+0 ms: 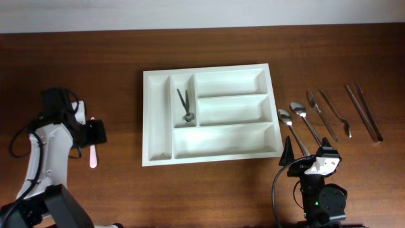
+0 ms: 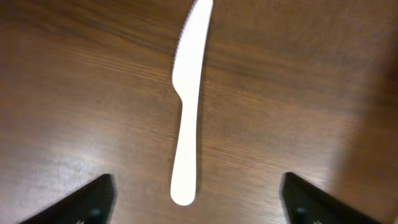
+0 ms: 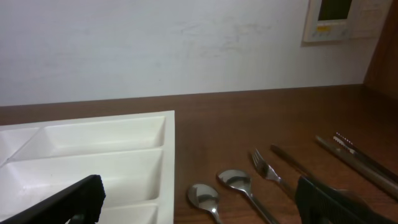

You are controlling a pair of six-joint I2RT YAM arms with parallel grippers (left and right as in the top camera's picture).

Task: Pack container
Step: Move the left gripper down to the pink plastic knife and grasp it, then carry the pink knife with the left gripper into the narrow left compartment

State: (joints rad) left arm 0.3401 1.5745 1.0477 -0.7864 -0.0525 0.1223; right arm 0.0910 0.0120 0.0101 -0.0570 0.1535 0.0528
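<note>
The white five-compartment tray (image 1: 158,114) lies in the middle of the table, and its right part shows in the right wrist view (image 3: 169,134). A small dark metal tool (image 1: 185,104) lies in one narrow upright compartment. My left gripper (image 1: 95,134) is open and hovers over a pale plastic knife (image 1: 93,152) left of the tray. In the left wrist view the knife (image 2: 188,106) lies between the spread fingers (image 2: 196,196), untouched. My right gripper (image 1: 309,154) is open and empty, at the front right, facing the tray and metal cutlery (image 3: 199,208).
Right of the tray lie two metal spoons (image 1: 285,118) (image 1: 299,111), a fork (image 1: 314,102), another long utensil (image 1: 335,111) and a pair of long metal sticks (image 1: 364,111). The spoons (image 3: 205,196) and fork (image 3: 266,167) show in the right wrist view. A wall stands behind the table.
</note>
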